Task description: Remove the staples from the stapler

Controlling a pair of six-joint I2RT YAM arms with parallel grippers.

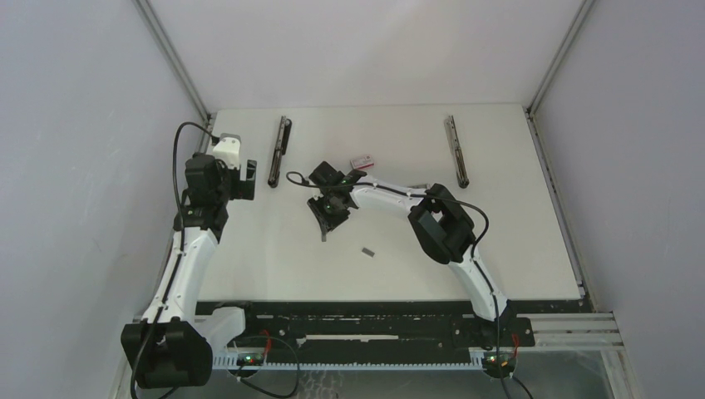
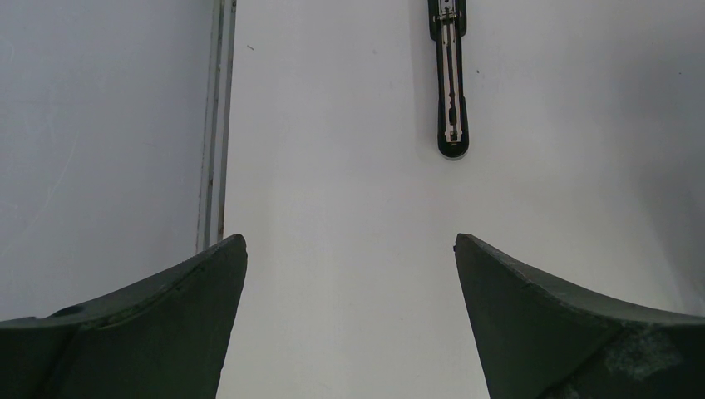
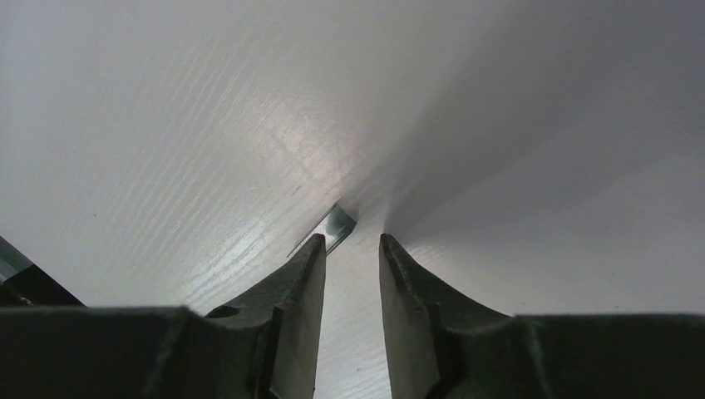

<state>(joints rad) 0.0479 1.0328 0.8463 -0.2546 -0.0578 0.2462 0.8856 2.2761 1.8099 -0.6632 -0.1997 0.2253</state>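
Observation:
A short grey strip of staples [image 3: 334, 224] lies flat on the white table, just past my right gripper's left fingertip. My right gripper [image 3: 351, 239] is open by a narrow gap with nothing between its fingers, pointing down at the table near the middle [image 1: 326, 223]. A black stapler [image 1: 279, 150], folded open flat, lies at the back left; it also shows in the left wrist view [image 2: 450, 83] with its metal rail up. My left gripper [image 2: 349, 241] is wide open and empty, to the left of that stapler [image 1: 247, 179]. A second open stapler [image 1: 456, 150] lies at the back right.
A small red-and-white box [image 1: 362, 158] sits behind the right gripper. A small grey piece [image 1: 368, 250] lies on the table toward the front. A dark object with a metal edge [image 3: 18, 274] shows at the left edge of the right wrist view. A metal rail [image 2: 214, 125] borders the table's left side.

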